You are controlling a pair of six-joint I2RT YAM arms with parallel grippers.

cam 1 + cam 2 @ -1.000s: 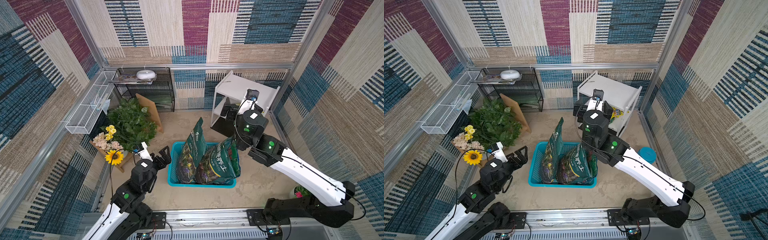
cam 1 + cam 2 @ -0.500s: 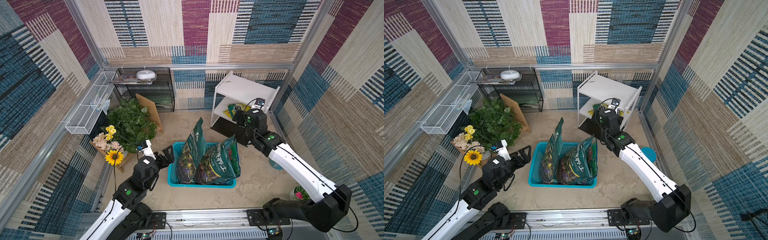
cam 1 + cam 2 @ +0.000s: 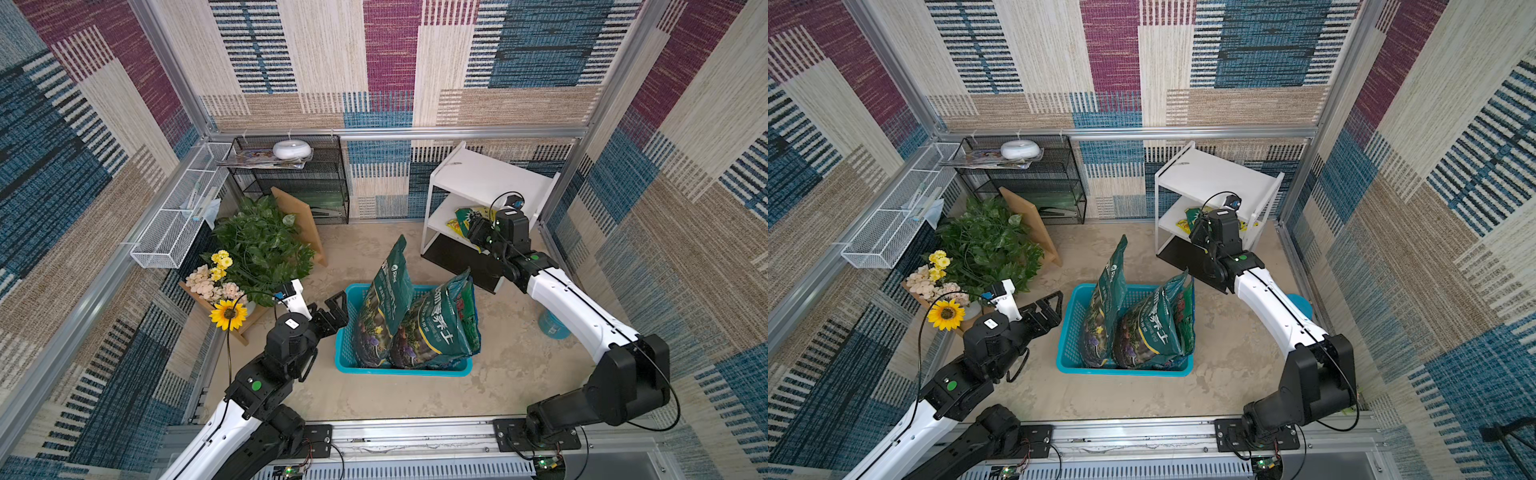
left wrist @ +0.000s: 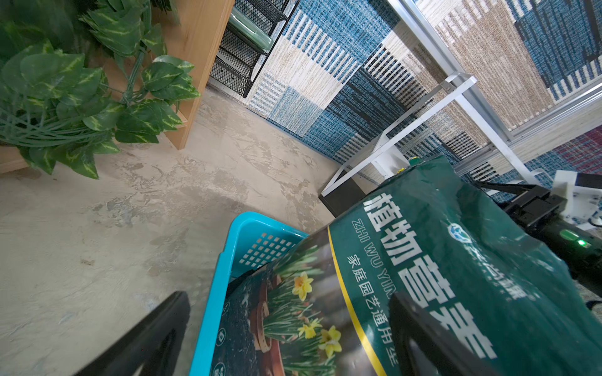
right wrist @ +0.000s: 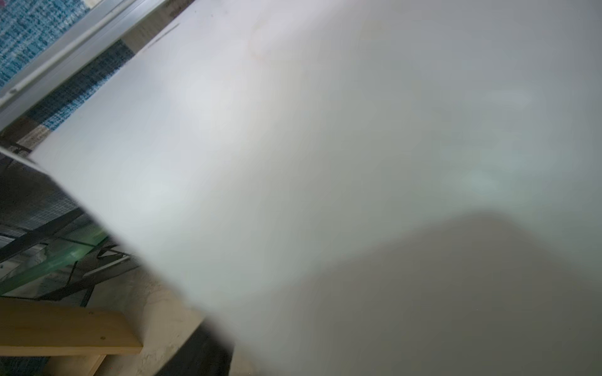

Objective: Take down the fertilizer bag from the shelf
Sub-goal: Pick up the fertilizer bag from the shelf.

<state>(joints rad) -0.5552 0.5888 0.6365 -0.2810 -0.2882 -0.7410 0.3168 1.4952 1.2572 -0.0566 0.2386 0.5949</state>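
One yellow-green fertilizer bag (image 3: 466, 216) lies on the middle board of the white shelf (image 3: 490, 176); the right arm (image 3: 513, 226) reaches it, and I cannot tell whether its fingers are spread or pinching, so a firm edge pinch before pulling seems wise, while the left fingers (image 3: 337, 300) stand spread.

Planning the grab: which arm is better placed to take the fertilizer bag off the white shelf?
Right. The right gripper is at the yellow-green fertilizer bag in the white two-tier shelf; the left gripper hovers by the turquoise plastic basket.

A lab test cell: patterned wall panels (image 3: 390, 62) in an aluminium frame (image 3: 399, 134).
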